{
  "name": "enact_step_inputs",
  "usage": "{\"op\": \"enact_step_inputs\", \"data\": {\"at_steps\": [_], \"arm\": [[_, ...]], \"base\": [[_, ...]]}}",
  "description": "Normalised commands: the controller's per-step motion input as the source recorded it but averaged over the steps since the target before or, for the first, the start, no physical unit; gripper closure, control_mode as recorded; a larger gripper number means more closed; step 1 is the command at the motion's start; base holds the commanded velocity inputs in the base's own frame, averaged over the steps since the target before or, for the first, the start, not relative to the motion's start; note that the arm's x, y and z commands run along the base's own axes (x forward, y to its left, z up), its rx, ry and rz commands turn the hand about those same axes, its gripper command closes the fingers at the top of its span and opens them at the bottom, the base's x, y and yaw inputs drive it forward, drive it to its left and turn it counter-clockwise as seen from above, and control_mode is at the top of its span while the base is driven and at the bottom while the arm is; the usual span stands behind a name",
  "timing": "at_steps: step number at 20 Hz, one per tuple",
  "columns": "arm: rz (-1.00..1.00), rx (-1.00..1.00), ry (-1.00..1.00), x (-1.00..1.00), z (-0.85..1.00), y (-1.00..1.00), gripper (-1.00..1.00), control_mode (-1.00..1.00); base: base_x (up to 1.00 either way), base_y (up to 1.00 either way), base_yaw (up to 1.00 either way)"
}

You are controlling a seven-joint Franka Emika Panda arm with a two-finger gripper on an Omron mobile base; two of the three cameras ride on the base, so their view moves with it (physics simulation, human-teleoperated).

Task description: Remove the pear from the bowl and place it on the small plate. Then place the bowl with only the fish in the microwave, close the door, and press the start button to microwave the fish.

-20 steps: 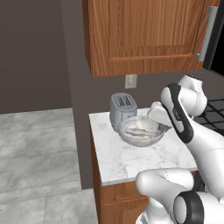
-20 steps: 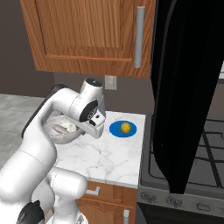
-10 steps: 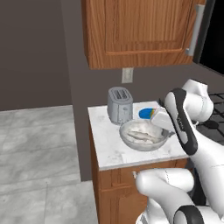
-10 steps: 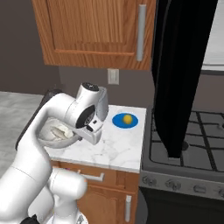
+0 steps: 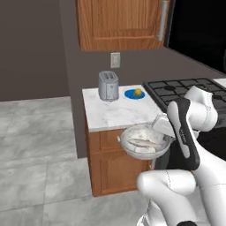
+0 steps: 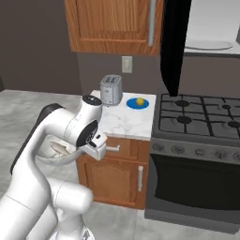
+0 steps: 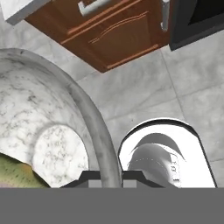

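A marble counter (image 5: 115, 111) over wooden cabinets filled the middle of the left base view, with a toaster (image 5: 108, 85) at its back and the small plate (image 5: 134, 94) just right of it, the pear (image 5: 138, 92) resting on the plate. Lower, right of centre, the bowl (image 5: 142, 141) hung in the air in front of the cabinet, off the counter, with the fish (image 5: 145, 143) lying inside; the gripper (image 5: 161, 127) pinched its right rim. A stove (image 5: 187, 87) sat at the right. In the right base view the microwave (image 6: 208, 29) stood open at the upper right, its black door (image 6: 174, 43) swung out above the stove, the turntable (image 6: 209, 45) visible inside. The pear sat on the blue plate at centre, and the bowl showed at the left, partly behind the arm. In the hand view the bowl's rim ran between the dark fingertips (image 7: 85, 179) at the bottom, the jaws closed on it, floor tiles beyond.
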Motion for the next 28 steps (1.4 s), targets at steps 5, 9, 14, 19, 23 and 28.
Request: {"op": "enact_step_inputs", "data": {"at_steps": [5, 9, 14, 19, 23, 28], "arm": [[0.0, 0.0, 0.0, 0.0, 0.0, 0.0, 1.0, 1.0], [0.0, 0.0, 0.0, 0.0, 0.0, 0.0, 1.0, 1.0], [0.0, 0.0, 0.0, 0.0, 0.0, 0.0, 1.0, 1.0], [0.0, 0.0, 0.0, 0.0, 0.0, 0.0, 1.0, 1.0], [0.0, 0.0, 0.0, 0.0, 0.0, 0.0, 1.0, 1.0], [0.0, 0.0, 0.0, 0.0, 0.0, 0.0, 1.0, 1.0]], "base": [[-0.53, -0.98, 0.0], [-0.18, -1.0, 0.0], [0.05, -1.0, 0.01], [0.48, -0.98, 0.0], [0.96, -0.55, -0.04], [1.0, -0.3, -0.05]]}}
